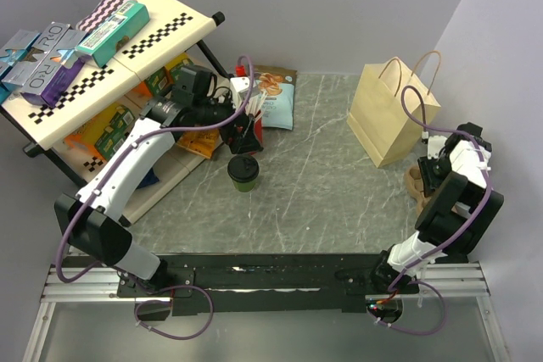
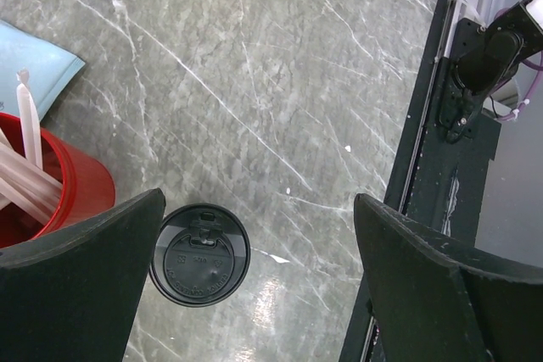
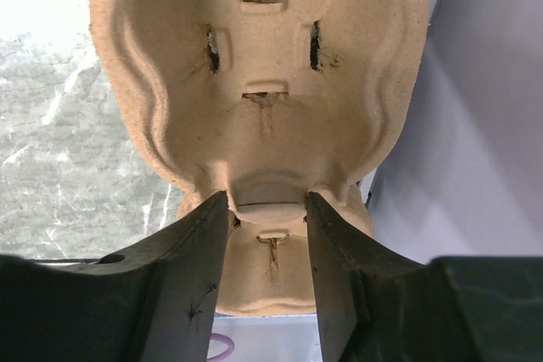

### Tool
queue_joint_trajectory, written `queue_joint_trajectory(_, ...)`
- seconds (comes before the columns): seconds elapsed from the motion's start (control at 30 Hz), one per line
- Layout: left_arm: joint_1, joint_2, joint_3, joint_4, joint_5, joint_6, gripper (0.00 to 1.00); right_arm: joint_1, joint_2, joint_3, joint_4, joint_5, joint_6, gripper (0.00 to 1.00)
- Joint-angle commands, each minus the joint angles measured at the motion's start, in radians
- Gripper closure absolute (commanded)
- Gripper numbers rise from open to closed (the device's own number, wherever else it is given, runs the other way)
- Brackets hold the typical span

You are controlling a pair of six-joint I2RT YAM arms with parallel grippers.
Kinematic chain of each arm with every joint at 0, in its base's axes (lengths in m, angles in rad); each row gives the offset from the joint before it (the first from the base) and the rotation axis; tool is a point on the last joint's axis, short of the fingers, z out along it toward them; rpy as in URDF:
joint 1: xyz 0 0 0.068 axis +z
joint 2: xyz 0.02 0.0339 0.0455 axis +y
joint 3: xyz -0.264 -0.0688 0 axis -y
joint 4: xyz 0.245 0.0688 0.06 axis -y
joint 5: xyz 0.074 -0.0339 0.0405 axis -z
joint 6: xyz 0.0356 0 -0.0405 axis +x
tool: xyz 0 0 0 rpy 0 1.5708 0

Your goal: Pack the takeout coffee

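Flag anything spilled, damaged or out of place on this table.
No spill: the takeout coffee stands upright and capped. The one oddity is the pulp cup carrier at the right edge of the table: the slits around its centre tabs look ragged and torn.

dark-green takeout coffee (image 1: 243, 172), black lid on, stands upright on the table (image 1: 339, 192) beside the red cup (image 2: 81, 188)

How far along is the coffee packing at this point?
Done: the black lid is on the green cup, which stands on the table. In hand: the left pincer hangs open above the cup, gripping nothing. The right pincer straddles the middle of the pulp cup carrier, grip unconfirmed. Left: cup into the carrier, then presumably into the paper bag, which stands apart.
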Motion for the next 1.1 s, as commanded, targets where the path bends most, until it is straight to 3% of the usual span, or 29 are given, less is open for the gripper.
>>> queue_joint_trajectory(0.0,-0.005,0.005,0.047,0.015,-0.001,0.014,0.01,-0.006,0.026,0.022,-0.014,0.001,0.007,0.52)
queue_joint_trajectory(0.37,-0.005,0.017,0.066,0.012,0.004,0.017,0.00,-0.008,0.036,0.011,-0.010,0.009,0.007,0.54)
queue_joint_trajectory(0.53,-0.008,0.012,0.064,0.015,0.007,0.015,0.01,-0.009,0.016,0.014,-0.019,0.002,0.005,0.68)
queue_joint_trajectory(0.9,-0.030,0.045,0.142,0.027,0.021,0.017,0.01,-0.011,-0.214,0.093,-0.190,-0.047,0.014,0.77)
queue_joint_trajectory(1.07,-0.034,0.095,0.210,0.029,0.031,0.008,0.01,-0.013,-0.254,0.033,-0.178,-0.051,0.017,0.78)
